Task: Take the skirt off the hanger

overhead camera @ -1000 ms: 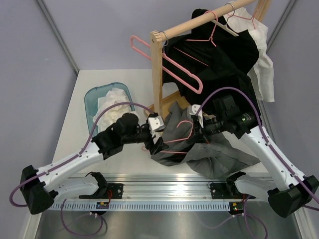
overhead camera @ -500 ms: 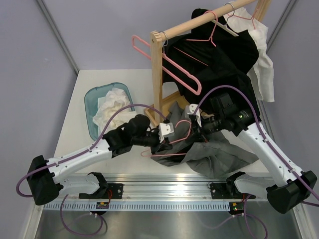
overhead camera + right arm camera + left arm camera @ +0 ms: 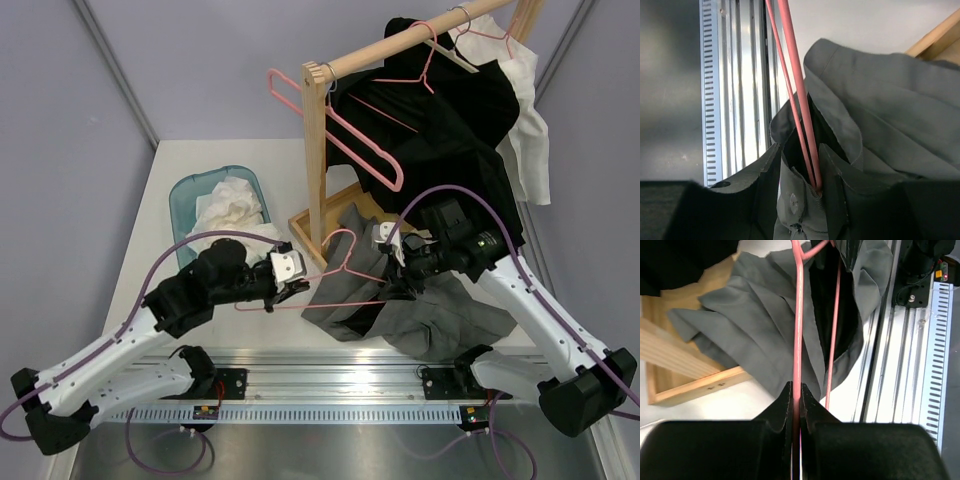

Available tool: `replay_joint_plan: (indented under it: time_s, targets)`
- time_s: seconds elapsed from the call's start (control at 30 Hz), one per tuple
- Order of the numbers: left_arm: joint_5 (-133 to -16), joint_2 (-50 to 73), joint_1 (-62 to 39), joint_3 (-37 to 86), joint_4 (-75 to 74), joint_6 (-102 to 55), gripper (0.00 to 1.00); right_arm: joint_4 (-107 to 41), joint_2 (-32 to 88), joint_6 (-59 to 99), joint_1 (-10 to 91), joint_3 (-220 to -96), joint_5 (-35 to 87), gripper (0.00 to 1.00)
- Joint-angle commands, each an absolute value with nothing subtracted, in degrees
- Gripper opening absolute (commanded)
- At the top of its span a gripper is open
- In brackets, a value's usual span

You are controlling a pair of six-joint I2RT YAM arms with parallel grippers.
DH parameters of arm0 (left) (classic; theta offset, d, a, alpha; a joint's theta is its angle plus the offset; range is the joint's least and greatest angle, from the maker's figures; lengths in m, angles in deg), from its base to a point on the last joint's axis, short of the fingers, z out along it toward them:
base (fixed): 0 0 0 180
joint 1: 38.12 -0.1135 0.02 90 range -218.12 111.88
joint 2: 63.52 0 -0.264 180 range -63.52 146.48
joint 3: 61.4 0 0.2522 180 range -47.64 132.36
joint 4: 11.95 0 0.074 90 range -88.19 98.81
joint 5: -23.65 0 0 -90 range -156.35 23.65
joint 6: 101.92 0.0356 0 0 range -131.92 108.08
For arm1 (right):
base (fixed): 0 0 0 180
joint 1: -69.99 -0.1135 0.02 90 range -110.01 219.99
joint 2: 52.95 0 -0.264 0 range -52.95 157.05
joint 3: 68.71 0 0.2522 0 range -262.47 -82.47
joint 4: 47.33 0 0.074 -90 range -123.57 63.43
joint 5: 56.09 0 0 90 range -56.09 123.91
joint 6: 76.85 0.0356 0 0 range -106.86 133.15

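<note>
Pink hanger (image 3: 799, 315) in left gripper (image 3: 796, 392)

The left claw (image 3: 796, 390) is closed tight on one thin pink bar of the hanger (image 3: 798, 315), which runs straight up the view from between the two dark fingers. A second pink bar runs just beside it, and this second one passes over the dark opening of the crumpled grey skirt (image 3: 755, 335). The skirt lies partly over a wooden base frame (image 3: 695, 387) on the white surface (image 3: 740, 407), with a metal rail (image 3: 910, 355) to the right.
</note>
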State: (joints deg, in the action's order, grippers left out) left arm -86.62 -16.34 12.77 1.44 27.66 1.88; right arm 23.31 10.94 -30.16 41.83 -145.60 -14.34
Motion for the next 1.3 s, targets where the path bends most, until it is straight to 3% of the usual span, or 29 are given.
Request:
replay_joint_plan:
  time_s: [0.0, 0.47, 0.73, 0.93, 1.27]
  targets:
    - [-83.93, -20.97, 11.98, 1.05, 29.4, 4.77, 0.0, 22.59, 9.36, -31.24, 42.3, -142.6, -11.97, 0.44]
    - [-76.81, -29.94, 11.62, 6.14, 46.1, 10.05, 0.0, 33.04, 6.11, -50.82, 58.03, -135.29, -18.03, 0.53]
    - [-75.75, -32.84, 11.71, 10.8, 49.45, 9.17, 0.0, 35.68, 4.52, -53.82, 59.44, -142.22, -26.45, 0.59]
    - [-79.96, -32.76, 11.62, 8.17, 44.19, 7.77, 0.0, 42.63, 6.63, -57.87, 59.44, -152.25, -40.44, 0.71]
    - [-88.14, -25.04, 11.62, 2.89, 27.22, 7.33, 0.0, 42.72, 10.32, -57.69, 59.36, -155.16, -40.36, 0.85]
